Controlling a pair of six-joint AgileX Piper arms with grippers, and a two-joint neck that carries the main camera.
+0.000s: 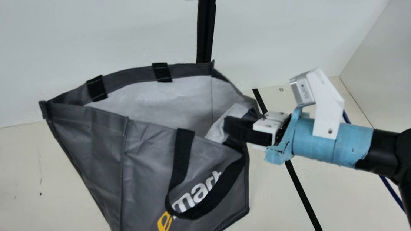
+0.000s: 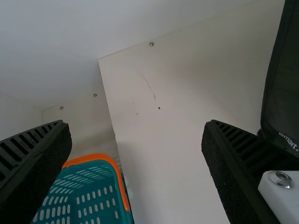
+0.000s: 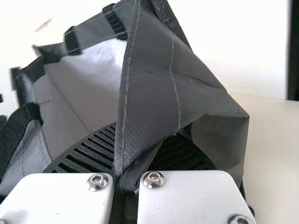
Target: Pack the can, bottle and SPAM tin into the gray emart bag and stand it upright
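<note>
Right pincer point(image 1: 227, 128) clamped on the bag point(image 1: 150, 155) at its rim point(image 3: 125, 144), presumably to steady the gaping mouth for loading. Left pincer point(image 2: 135, 125) wide, empty, likely free to pack.

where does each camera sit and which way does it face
Main view: on the neck, facing down at the bag and the right gripper pinching it.
Left wrist view: left wrist, looking past the open left gripper at table and basket.
Right wrist view: right wrist, looking over its gripper at the bag.
Main and right wrist views share the bag's pale lining.
</note>
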